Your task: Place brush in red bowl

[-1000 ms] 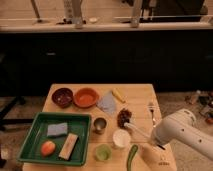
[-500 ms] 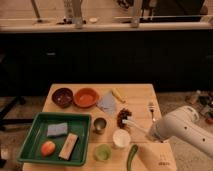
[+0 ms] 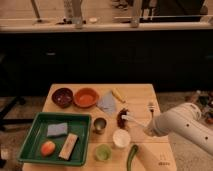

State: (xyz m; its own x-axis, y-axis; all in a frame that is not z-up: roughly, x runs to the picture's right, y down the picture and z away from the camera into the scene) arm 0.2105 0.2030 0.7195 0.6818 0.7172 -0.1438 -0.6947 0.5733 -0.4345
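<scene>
Camera view: gripper (image 3: 148, 128) at right of worktop (image 3: 140, 95), jaws closed on the brush (image 3: 131, 118). White handle points left, free end above worktop centre, just right of metal cup (image 3: 99, 125). Red bowl (image 3: 85, 97) far left, well apart.

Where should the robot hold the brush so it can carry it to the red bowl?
On the slim white handle of the brush, coming from the right, where the arm is. The claw, shut, already seems to have that end. The free white end points left toward the red bowl, so it goes in first.
</scene>
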